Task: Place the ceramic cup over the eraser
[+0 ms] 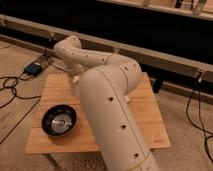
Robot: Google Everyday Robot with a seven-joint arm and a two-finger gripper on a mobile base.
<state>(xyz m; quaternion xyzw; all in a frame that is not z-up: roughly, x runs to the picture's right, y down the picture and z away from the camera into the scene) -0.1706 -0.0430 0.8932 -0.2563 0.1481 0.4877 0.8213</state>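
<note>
Bench [147,117]: pale wooden slatted top, level.
Front left of bench: wide black bowl [59,121], upright, resting directly on the wood.
Bench centre: hidden by the robot arm [107,107].
Hand [75,78]: over the rear-left bench area, largely hidden behind the arm.
</note>
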